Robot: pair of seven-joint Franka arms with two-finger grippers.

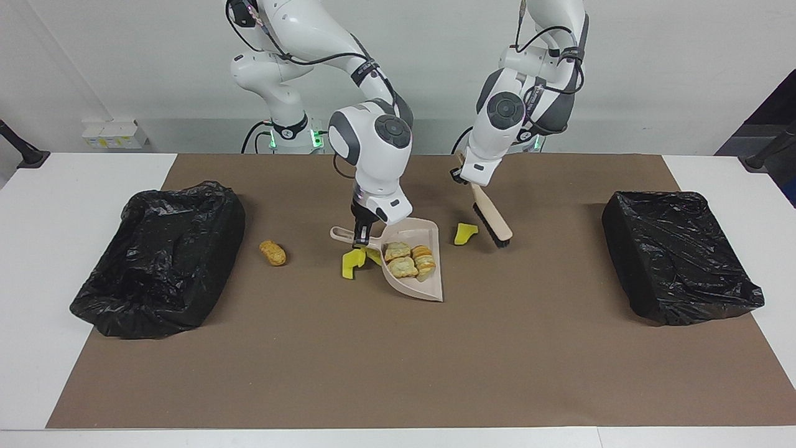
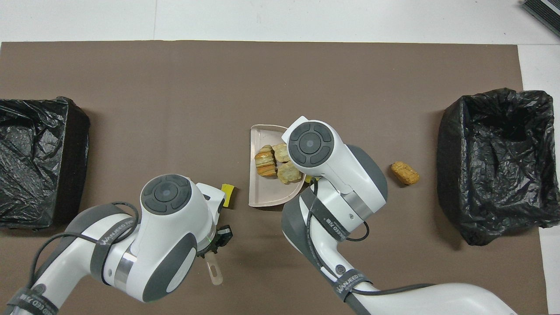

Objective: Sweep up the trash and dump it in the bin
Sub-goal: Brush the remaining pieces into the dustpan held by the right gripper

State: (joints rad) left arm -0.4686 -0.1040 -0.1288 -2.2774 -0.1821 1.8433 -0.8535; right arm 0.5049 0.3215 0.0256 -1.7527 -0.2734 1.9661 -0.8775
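Mid-sweep. My right gripper (image 1: 360,231) is shut on the dustpan (image 1: 415,274) handle, pan on the mat with three bread chunks (image 1: 407,258) inside. My left gripper (image 1: 465,176) is shut on the brush (image 1: 491,219), raised, bristles beside a yellow scrap (image 1: 464,233). More yellow scraps (image 1: 351,261) lie by the pan handle; a nugget (image 1: 273,252) sits near the bin (image 1: 158,255) at the right arm's end. Next, probably: brush down on the scrap's outer edge, push it into the pan mouth.
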